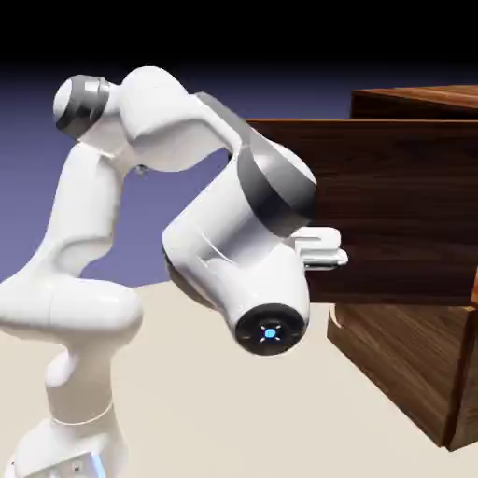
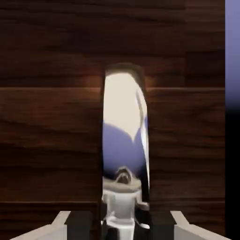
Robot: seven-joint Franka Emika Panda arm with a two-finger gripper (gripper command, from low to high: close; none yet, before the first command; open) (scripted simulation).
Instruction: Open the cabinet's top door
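Gripper (image 2: pixel 123 220): its two grey fingers (image 2: pixel 61 224) show at the bottom edge of the hand view, open, not closed on the curved silver handle (image 2: pixel 125 136), which rises between them
Handle: mirror-bright metal, standing lengthways straight ahead of the fingertips; its surface reflects pale cream, blue-violet and a small image of the gripper itself
Top door (image 1: pixel 392 205): the dark wood-grain panel directly behind the handle and beyond the fingers; in the exterior view it stands swung out from the cabinet (image 1: pixel 411 364), its broad face turned toward the camera
Cabinet: boxy, dark-brown wood grain; its body lies past the door, below and behind the fingers in the exterior view, with its top edge showing above the door
Arm (image 1: pixel 233 233): white, folded high, its wrist and hand pressed close against the door's near edge; the hand largely hides the fingers in the exterior view
Around: pale table (image 1: pixel 243 420) below the hand; blue-violet backdrop (image 2: pixel 232 47) visible as a strip past the door's edge, to one side of the fingers
In the way: nothing between fingers and handle; the door panel blocks all sight beyond it
Writing: none legible; a small blue light glows on the round wrist cap (image 1: pixel 271 332)
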